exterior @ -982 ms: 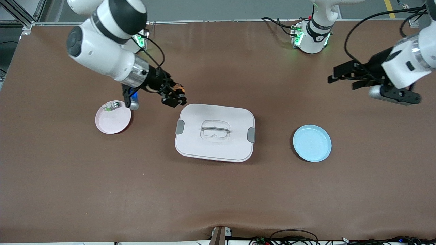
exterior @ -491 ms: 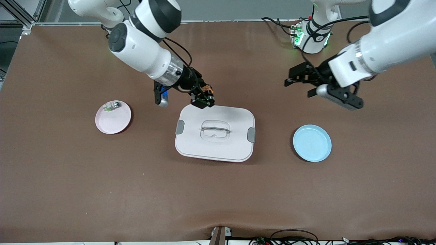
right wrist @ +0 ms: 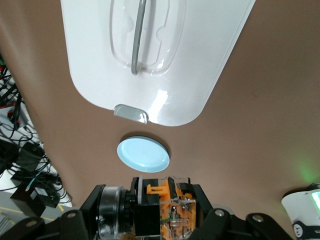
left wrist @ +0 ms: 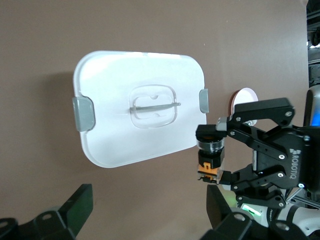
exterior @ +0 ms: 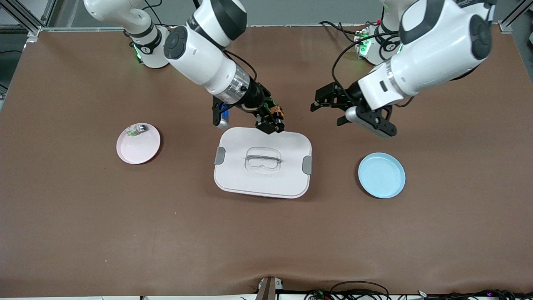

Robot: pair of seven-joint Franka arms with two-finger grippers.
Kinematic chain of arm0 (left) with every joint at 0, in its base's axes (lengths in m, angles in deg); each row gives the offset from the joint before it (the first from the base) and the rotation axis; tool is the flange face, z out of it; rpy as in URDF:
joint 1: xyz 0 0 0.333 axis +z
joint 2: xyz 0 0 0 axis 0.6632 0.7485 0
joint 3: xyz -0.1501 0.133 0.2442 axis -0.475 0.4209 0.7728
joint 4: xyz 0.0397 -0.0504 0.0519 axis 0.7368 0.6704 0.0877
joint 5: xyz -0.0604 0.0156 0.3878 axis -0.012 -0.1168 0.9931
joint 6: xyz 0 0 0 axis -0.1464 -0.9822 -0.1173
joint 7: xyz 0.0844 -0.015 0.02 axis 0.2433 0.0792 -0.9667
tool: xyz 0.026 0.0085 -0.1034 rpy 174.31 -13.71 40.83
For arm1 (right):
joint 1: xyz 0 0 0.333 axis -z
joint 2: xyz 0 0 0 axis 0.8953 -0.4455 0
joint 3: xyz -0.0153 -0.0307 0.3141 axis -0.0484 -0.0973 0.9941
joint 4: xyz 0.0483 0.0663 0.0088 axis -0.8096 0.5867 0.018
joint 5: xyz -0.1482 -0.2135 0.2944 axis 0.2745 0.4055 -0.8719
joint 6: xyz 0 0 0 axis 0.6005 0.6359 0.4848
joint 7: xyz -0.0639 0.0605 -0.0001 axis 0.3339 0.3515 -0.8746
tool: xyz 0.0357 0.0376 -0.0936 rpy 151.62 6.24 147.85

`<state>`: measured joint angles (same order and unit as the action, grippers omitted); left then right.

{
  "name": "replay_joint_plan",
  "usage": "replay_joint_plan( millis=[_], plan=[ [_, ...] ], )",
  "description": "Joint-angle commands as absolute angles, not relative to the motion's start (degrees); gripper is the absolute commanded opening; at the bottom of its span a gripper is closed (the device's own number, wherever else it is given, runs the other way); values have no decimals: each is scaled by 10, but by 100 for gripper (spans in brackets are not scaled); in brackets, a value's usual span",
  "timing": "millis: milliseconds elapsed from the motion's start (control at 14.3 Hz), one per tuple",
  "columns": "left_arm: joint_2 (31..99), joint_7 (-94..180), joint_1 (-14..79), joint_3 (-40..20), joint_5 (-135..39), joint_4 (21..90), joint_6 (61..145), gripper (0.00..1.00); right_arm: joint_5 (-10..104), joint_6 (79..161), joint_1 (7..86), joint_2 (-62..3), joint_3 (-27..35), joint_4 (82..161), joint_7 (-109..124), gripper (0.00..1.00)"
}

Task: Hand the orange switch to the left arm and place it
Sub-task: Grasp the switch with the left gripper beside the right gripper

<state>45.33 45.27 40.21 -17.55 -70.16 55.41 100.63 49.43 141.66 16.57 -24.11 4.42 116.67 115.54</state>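
A pink plate (exterior: 138, 143) lies toward the right arm's end of the table, with a small green and silver part (exterior: 136, 130) at its farther rim. The right gripper (exterior: 272, 121) hangs over the farther edge of the box (exterior: 263, 166), its fingers clamped on the orange switch (exterior: 275, 111). In the left wrist view the switch (left wrist: 210, 156) sits crosswise between those fingers. The box rests flat mid-table, lid on, grey latches at both ends. The left gripper (exterior: 327, 103) hovers over bare table between the box and the left arm's base, its fingers spread wide and holding nothing, pointed toward the right gripper with a gap between them. A blue plate (exterior: 381, 175) lies toward the left arm's end, bare.
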Motion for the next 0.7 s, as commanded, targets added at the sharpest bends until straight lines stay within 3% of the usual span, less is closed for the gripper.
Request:
replay_joint_plan(
  millis=[0, 631],
  plan=[
    [454, 469, 410, -183, -717, 570, 1020, 100, 484, 1446, 148, -262, 38, 1146, 1168, 13],
    [450, 519, 413, -184, -861, 630, 1064, 86, 443, 1461, 143, -267, 38, 1145, 1164, 13]
  ],
)
